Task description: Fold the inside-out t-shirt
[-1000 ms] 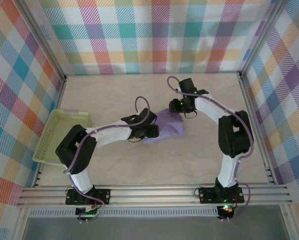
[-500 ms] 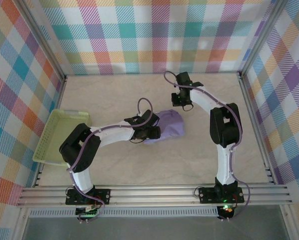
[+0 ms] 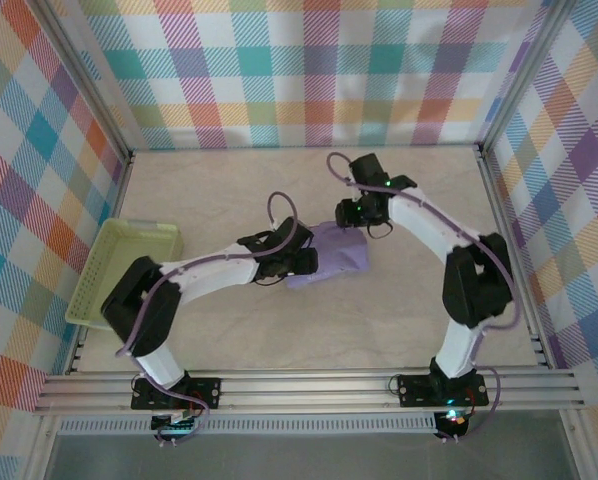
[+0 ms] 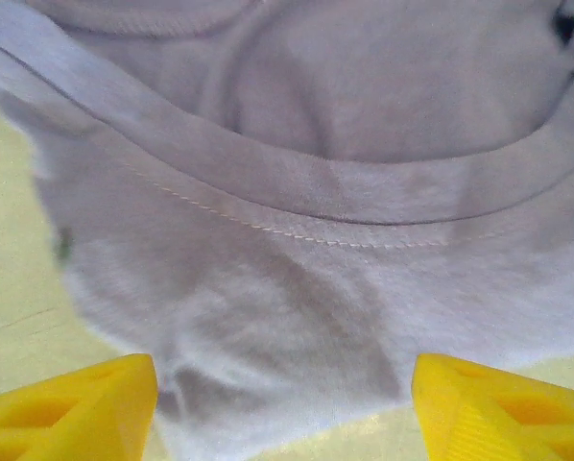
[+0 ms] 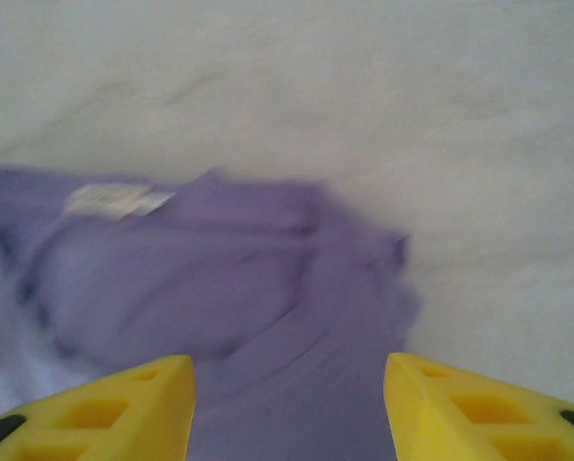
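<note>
The inside-out t-shirt [image 3: 336, 256] lies as a small lavender bundle mid-table. My left gripper [image 3: 305, 263] is at the bundle's left edge. In the left wrist view its yellow fingers [image 4: 76, 408] stand wide apart, low over the shirt [image 4: 297, 288], whose stitched collar band [image 4: 316, 192] curves across; nothing is pinched. My right gripper [image 3: 356, 218] hovers at the bundle's far edge. In the right wrist view it [image 5: 289, 399] is open above the purple fabric [image 5: 268, 298]. A white label [image 5: 114, 200] shows near the shirt's far rim.
A pale green tray [image 3: 129, 268] sits at the table's left edge. Metal frame posts and plaid walls [image 3: 309, 70] bound the beige table [image 3: 379, 330] on three sides. Bare tabletop surrounds the bundle, with more space toward the front.
The right gripper drew back toward the far wall, then came back higher over the shirt's far edge. The left gripper stayed at the bundle's left side.
</note>
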